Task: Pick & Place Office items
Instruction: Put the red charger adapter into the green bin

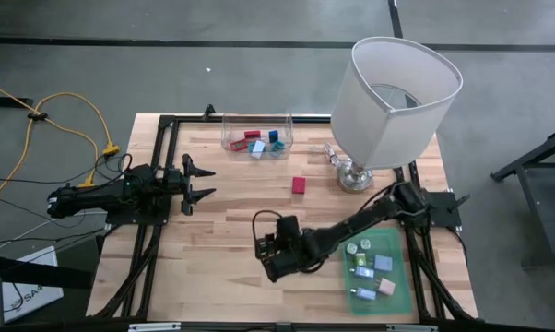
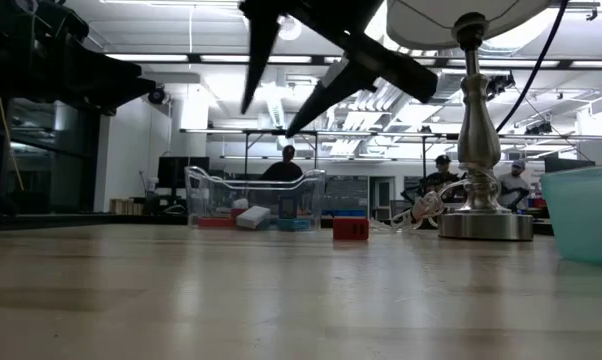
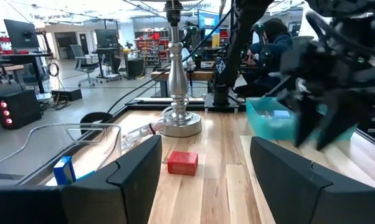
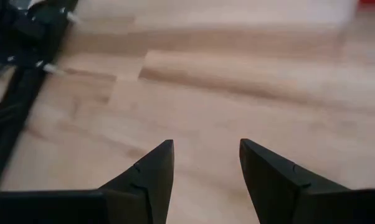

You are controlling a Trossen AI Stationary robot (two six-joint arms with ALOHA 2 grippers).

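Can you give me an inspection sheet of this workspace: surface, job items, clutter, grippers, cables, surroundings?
Surface: wooden table, bare in the middle.
Job's things: red block lying loose; coloured pieces in clear bin; more in green tray.
Clutter: white lamp at the back right.
Grippers: left gripper open, empty, at the left edge; right gripper open, empty, over bare wood.
Cables: yellow cable on the floor, left.
Surroundings: people seated behind the table.
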